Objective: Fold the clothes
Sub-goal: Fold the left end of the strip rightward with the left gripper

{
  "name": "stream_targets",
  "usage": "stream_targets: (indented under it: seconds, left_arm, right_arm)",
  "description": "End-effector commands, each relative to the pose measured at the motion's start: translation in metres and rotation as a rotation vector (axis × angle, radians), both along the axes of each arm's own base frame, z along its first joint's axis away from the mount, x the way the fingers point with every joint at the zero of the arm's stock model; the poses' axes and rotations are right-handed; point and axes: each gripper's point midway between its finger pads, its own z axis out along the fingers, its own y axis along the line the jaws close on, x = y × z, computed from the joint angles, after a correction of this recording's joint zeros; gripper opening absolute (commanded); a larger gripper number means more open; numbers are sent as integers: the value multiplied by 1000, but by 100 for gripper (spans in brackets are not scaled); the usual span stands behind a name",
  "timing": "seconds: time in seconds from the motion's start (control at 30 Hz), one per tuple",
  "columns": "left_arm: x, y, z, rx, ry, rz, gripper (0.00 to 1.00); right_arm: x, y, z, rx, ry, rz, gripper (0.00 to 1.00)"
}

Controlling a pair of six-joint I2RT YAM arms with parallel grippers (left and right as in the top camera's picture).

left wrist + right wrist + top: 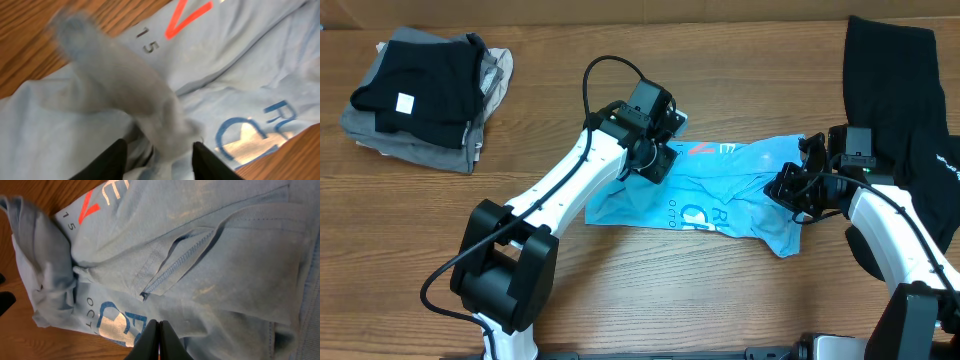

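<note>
The light blue T-shirt (720,185) lies crumpled on the wooden table, with red lettering and a white print showing. My left gripper (655,160) hangs over its left end. In the left wrist view a blurred fold of the shirt (120,75) runs down between my left gripper's (159,155) spread fingers, with a gap on each side. My right gripper (790,190) is over the shirt's right part. Its fingers (160,330) are pressed together just above the shirt (225,255), with no cloth seen between them. A black garment (900,90) lies at the right edge.
A stack of folded black and grey clothes (420,100) sits at the back left of the table (620,280). The black garment reaches from the back right down behind my right arm.
</note>
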Motion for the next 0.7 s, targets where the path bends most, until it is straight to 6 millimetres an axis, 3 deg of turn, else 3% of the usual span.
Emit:
stream_targets:
  seconds: [0.0,0.13,0.27,0.4,0.67]
  left_arm:
    - [-4,-20,5,-78,30,-17,51]
    - [1,-6,23,-58,56,16,54]
    - [9,41,41,46,90,104,56]
    - [4,62,27,93,133,92,54]
    - [-25,48,-17,50,181,-94,56]
  right_arm:
    - [-1,1,0,0,-1,0,5]
    - [-3,1,-1,-1,6,1,6]
    - [-3,1,-1,-1,7,3,7]
    - [-2,1,0,-2,1,3,8]
    - [-2,1,0,-1,1,3,10]
